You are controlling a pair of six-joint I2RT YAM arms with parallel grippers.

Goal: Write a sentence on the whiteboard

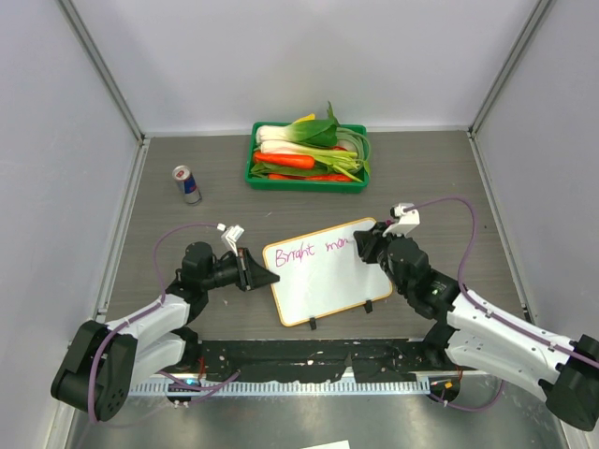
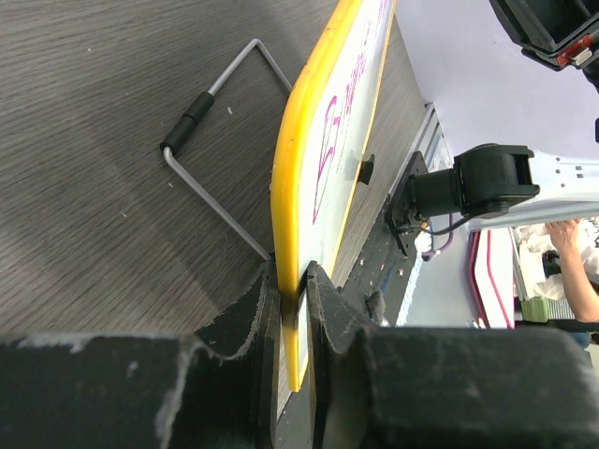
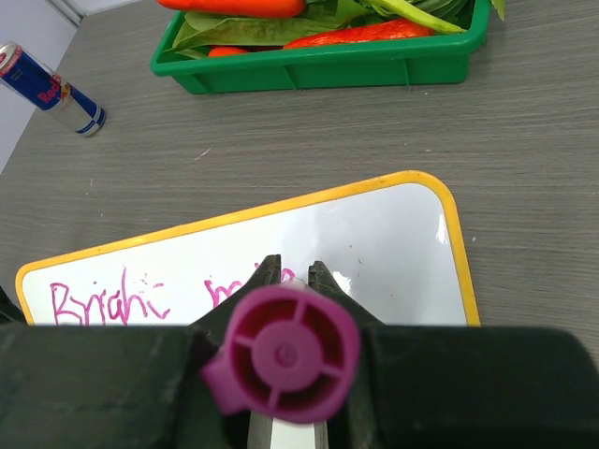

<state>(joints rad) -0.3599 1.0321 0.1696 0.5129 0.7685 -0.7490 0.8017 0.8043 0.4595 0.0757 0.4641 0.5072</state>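
Note:
The whiteboard [image 1: 328,281], white with a yellow-orange rim, lies tilted on the table between both arms. My left gripper [image 1: 253,269] is shut on its left edge; in the left wrist view the yellow rim [image 2: 288,187] stands clamped between the fingers of that gripper [image 2: 292,285]. My right gripper [image 1: 367,249] is over the board's upper right, shut on a magenta marker [image 3: 285,351] whose rear end faces the camera; its tip is hidden. The sentence [image 1: 307,251] reads "Bright m.." in magenta on one line [image 3: 108,301], ending at the right gripper [image 3: 294,271].
A green tray [image 1: 307,181] of vegetables stands behind the board, also near in the right wrist view [image 3: 318,67]. A blue-and-silver can [image 1: 186,184] stands at the back left. A bent wire stand [image 2: 211,140] sits under the board's back. Two black clips [image 1: 369,306] sit on the board's near edge.

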